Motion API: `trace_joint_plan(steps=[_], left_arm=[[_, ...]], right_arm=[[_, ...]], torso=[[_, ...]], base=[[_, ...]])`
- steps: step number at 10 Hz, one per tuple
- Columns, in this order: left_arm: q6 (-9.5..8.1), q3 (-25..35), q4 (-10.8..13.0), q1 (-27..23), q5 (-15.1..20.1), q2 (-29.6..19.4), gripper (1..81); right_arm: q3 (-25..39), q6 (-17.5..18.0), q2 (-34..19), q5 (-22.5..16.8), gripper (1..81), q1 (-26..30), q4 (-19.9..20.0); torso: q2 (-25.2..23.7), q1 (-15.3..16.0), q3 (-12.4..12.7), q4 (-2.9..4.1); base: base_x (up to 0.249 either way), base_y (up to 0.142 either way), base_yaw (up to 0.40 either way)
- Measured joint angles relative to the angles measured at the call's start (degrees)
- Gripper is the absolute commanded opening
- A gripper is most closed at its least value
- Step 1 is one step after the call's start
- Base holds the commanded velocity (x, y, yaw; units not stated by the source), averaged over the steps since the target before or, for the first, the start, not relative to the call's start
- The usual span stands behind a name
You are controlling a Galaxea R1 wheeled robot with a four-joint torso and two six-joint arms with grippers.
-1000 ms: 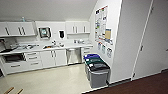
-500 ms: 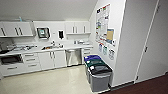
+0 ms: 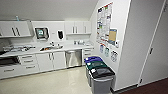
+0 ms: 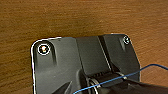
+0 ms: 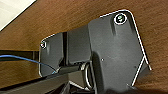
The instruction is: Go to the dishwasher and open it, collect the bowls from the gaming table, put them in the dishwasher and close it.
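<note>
The dishwasher (image 3: 73, 58), a stainless-steel front with a bar handle near its top, stands shut under the white counter at the far wall of a small kitchen. It sits between white cabinet doors and a narrow stack of drawers by the corner. The bowls and the gaming table are out of view. Both wrist views look down on brown wood-look floor past the robot's own dark plate.
Three lidded waste bins (image 3: 99, 73) stand in a row along the right wall, close to the dishwasher. A white counter with a sink (image 3: 51, 47) runs along the far wall. Pale floor (image 3: 50, 82) lies before the cabinets. A white door (image 3: 157, 55) is at right.
The whole head picture has shifted: the kitchen and bins have spread outward and grown a little, so the camera has come closer.
</note>
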Motion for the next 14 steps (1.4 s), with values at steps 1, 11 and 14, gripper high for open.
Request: trace_joint_plan(steps=[1,11,14], left_arm=[[0.0,0.0,0.0,-0.05,-0.02,0.05,81.1],[-0.02,0.0,-0.02,-0.11,0.11,-0.28,81.1],[-0.02,0.0,-0.02,-0.05,0.11,-0.28,81.1]], right_arm=[[-0.04,0.0,-0.12,0.0,81.1,0.02,0.0],[-0.2,0.0,0.13,-0.1,81.1,0.2,-0.02],[-0.2,0.0,0.11,-0.18,81.1,0.2,-0.04]], torso=[[0.0,0.0,0.0,0.0],[0.04,0.04,0.0,0.0],[0.04,0.02,0.0,0.0]], base=[[0.229,0.0,0.0],[0.15,0.0,0.0],[0.092,0.022,0.0]])
